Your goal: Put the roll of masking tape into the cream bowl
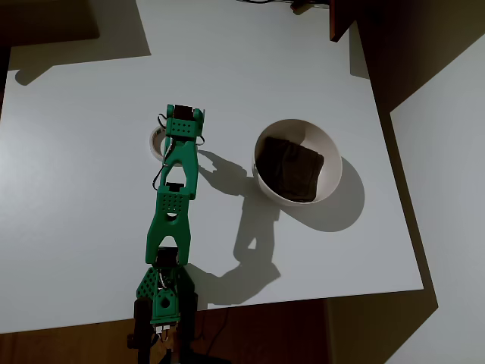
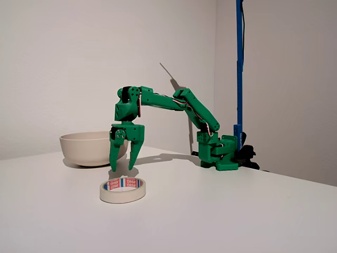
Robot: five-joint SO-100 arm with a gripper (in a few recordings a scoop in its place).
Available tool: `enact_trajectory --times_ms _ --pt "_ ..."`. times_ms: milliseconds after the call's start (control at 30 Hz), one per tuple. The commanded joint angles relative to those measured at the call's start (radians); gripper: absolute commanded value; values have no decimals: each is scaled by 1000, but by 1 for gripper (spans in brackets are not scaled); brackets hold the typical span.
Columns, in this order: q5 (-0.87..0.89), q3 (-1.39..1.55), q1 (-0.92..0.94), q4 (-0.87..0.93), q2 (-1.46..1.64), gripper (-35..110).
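Tape flat on table, untouched, well apart from bowl; in overhead view mostly hidden under gripper head, just a white arc showing at, with bowl off to the right, dark patch at its bottom. Gripper poised above tape in fixed view, fingers pointing down and spread, nothing between them, tips clear of the roll. Exact alignment over the ring hard to judge from side: looks slightly behind/left of centre.

Step in hand, by the look of it: approach, pre-grasp. Nothing lifted yet, bowl w/o tape.

Next move prob. calls for: drop straight down so one finger goes inside the ring and the other outside the wall, pinch, lift clear of table, swing right (overhead view) over rim, release. Watch for roll sliding on smooth top if a tip lands on the wall.
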Motion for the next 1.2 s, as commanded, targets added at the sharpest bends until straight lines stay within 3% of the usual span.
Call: enact_trajectory --times_ms 0,500,1167 --pt "23 -57 11 43 63 15" --pt "60 -57 -69 133 74 14" --pt "89 -57 -100 75 -14 12"
